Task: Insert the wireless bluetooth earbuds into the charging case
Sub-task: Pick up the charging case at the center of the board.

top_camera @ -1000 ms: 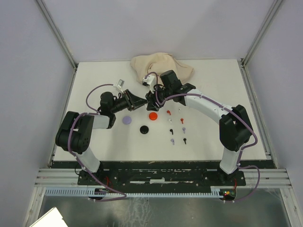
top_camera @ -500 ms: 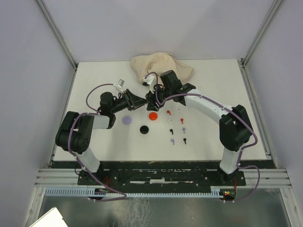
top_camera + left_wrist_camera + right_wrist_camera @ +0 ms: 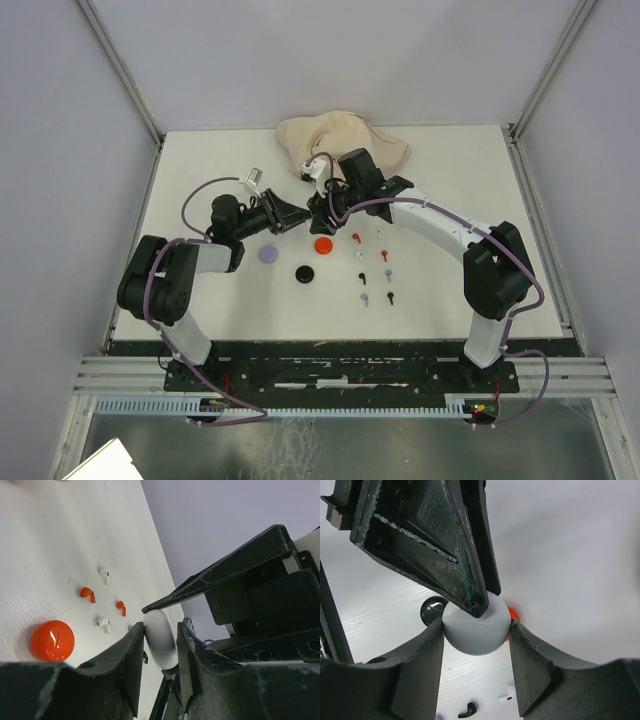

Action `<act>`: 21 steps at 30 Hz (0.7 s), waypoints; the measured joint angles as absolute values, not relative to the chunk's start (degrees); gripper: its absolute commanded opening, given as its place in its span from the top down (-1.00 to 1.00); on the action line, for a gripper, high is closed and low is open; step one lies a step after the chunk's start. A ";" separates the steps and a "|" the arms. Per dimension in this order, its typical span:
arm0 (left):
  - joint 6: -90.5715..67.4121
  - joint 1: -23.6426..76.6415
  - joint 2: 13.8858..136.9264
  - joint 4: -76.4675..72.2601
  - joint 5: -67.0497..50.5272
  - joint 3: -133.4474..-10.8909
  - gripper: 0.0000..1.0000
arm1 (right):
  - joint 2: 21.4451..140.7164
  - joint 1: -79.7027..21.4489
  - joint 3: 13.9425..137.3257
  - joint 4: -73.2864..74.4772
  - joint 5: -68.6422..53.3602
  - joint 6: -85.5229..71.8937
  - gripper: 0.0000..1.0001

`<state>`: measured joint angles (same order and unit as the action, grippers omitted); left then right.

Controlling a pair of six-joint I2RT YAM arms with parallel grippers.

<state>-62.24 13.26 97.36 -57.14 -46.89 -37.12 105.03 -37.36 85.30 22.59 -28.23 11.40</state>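
Nothing has shifted since a second ago: both arms stay locked together over the worktop (image 3: 460, 160). Left gripper (image 3: 161, 630) pinches the white round charging case (image 3: 161, 647) across its thin sides, while the right gripper (image 3: 476, 630) clamps the same case across its width. It hangs in the air above the red disc (image 3: 322, 245). The earbuds (image 3: 355, 238) lie loose on the worktop, just right of that disc.
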 measured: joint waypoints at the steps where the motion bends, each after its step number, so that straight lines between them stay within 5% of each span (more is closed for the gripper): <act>1: -62.24 13.26 97.36 -57.12 -46.87 -37.10 0.23 | 105.03 -37.36 85.30 22.59 -28.21 11.40 0.95; 21: -62.24 13.82 97.58 -57.17 -46.87 -37.10 0.16 | 105.03 -37.34 85.30 23.27 -28.21 11.40 0.96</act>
<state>-62.24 13.82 97.58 -57.17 -46.87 -37.10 105.03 -37.34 85.30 23.27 -28.21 11.40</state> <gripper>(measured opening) 0.427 0.579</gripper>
